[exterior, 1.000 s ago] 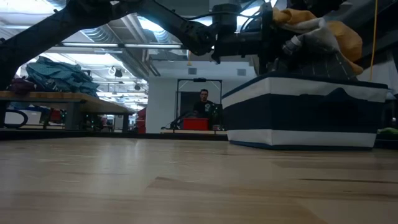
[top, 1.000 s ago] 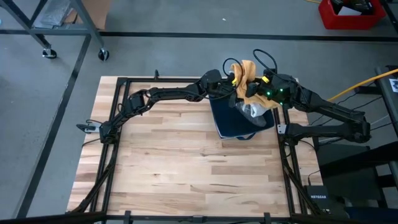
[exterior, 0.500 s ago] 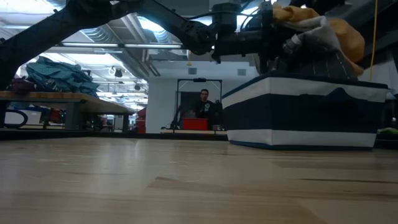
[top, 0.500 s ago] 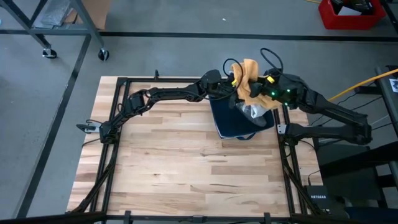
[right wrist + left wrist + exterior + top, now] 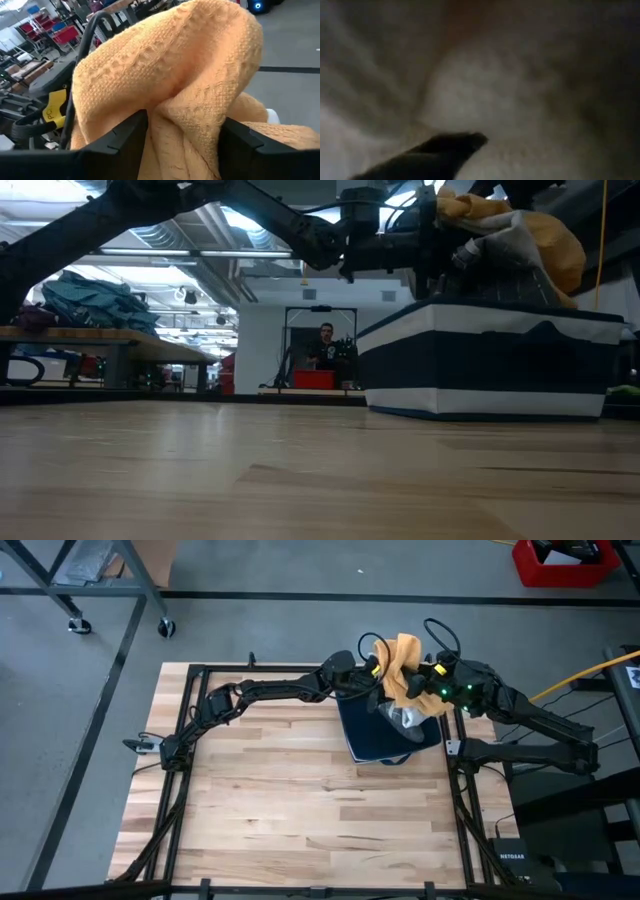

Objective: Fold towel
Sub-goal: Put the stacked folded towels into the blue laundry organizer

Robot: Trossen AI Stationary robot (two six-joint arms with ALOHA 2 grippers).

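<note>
While both arms meet over the dark basket (image 5: 385, 730), the right gripper (image 5: 182, 131) is clamped on the orange towel (image 5: 398, 662), cloth bunched between its fingers (image 5: 122, 137). Just beside it, the left gripper (image 5: 372, 670) presses into the same towel; whether it pinches cloth cannot be told. A grey cloth (image 5: 405, 718) lies below them.

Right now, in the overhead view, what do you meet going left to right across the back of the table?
left arm → orange towel → right gripper → yellow cable
</note>
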